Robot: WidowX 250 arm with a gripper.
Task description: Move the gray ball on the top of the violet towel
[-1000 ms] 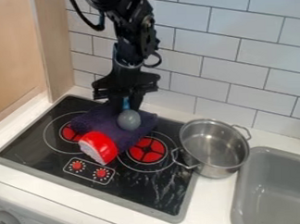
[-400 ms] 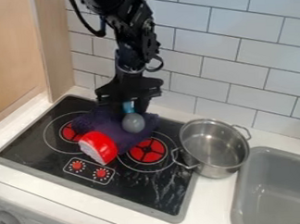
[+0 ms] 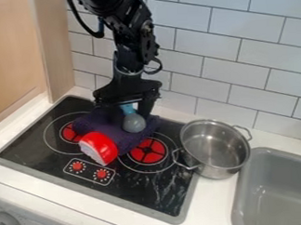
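The black gripper (image 3: 129,108) hangs over the back part of the stove, its fingers apart around a small light-blue piece just behind the gray ball. The gray ball (image 3: 134,123) rests on the right part of the violet towel (image 3: 111,127), in front of and slightly below the gripper. Crumpled, the towel lies across the back of the stove between the two red burners. Its back edge is partly hidden behind the gripper.
A red object with a whitish face (image 3: 99,147) lies against the towel's front left. Right of the stove (image 3: 149,191) stands a metal pot (image 3: 215,149), with a gray sink (image 3: 277,189) beyond it. The tiled wall (image 3: 238,60) rises close behind.
The ball has shifted slightly right and down on the towel. The gripper's fingers have spread apart, and the arm has moved only a little.
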